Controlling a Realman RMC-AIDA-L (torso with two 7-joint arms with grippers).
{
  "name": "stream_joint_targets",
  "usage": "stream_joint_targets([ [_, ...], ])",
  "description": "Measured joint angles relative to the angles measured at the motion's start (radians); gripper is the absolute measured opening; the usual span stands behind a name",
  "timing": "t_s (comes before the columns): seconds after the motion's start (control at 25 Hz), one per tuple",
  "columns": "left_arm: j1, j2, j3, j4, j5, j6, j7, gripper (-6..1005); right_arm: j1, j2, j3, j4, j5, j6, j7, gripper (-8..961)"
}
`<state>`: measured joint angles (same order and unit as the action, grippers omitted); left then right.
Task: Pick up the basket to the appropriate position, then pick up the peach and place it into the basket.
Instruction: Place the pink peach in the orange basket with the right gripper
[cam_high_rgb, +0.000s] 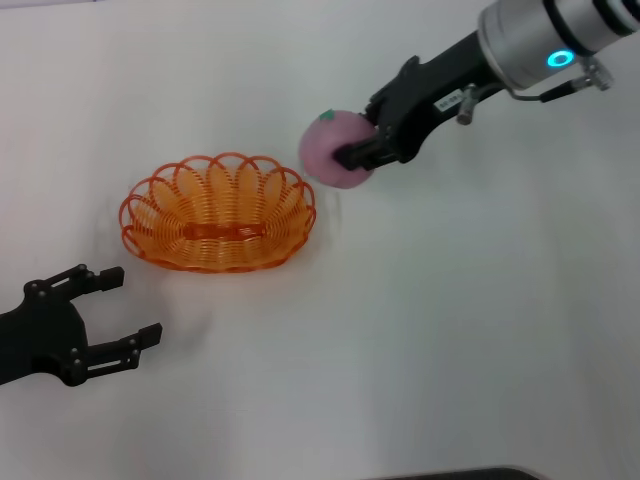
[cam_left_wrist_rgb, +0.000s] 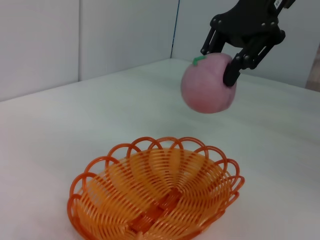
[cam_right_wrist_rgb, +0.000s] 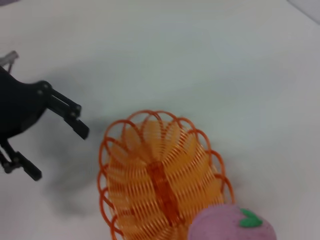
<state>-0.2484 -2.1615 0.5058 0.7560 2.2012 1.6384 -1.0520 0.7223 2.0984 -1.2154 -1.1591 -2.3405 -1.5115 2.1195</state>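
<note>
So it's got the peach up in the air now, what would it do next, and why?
Probably carry it a little farther toward the robot's left. The right gripper holds the peach off the table, just beside the basket's right rim rather than over its middle. The basket looks empty, and the left gripper waits open nearby.

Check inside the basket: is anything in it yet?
Nothing: only the basket's own ribbed floor shows. The peach is clamped in the right gripper above the table, beside the rim.

A plain white tabletop (cam_high_rgb: 450, 330) meets pale wall panels (cam_left_wrist_rgb: 75, 40) behind it.
</note>
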Motion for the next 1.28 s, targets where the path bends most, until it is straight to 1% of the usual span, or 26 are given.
stream_joint_targets([
  [0.16, 0.0, 0.0, 0.0, 0.0, 0.0, 0.0, 0.0, 860, 0.004, 0.001, -0.042, 0.001, 0.041, 0.026, -0.001, 407],
  [0.32, 0.0, -0.001, -0.001, 0.0, 0.0, 0.0, 0.0, 860, 0.009, 0.002, -0.107, 0.013, 0.075, 0.064, -0.001, 408],
  [0.44, 0.0, -0.001, -0.002, 0.0, 0.0, 0.0, 0.0, 859, 0.032, 0.002, -0.176, 0.056, 0.102, 0.111, -0.002, 409],
  [0.48, 0.0, -0.001, -0.002, 0.0, 0.0, 0.0, 0.0, 859, 0.032, 0.002, -0.176, 0.056, 0.102, 0.111, -0.002, 409],
  [0.64, 0.0, -0.002, -0.002, 0.0, 0.0, 0.0, 0.0, 859, 0.07, 0.002, -0.231, 0.123, 0.106, 0.162, -0.003, 410],
  [0.8, 0.0, -0.001, -0.001, 0.0, 0.0, 0.0, 0.0, 859, 0.09, 0.002, -0.249, 0.155, 0.107, 0.195, -0.003, 411],
  [1.28, 0.0, -0.002, -0.001, 0.0, 0.0, 0.0, 0.0, 859, 0.092, 0.002, -0.253, 0.159, 0.107, 0.222, -0.02, 415],
])
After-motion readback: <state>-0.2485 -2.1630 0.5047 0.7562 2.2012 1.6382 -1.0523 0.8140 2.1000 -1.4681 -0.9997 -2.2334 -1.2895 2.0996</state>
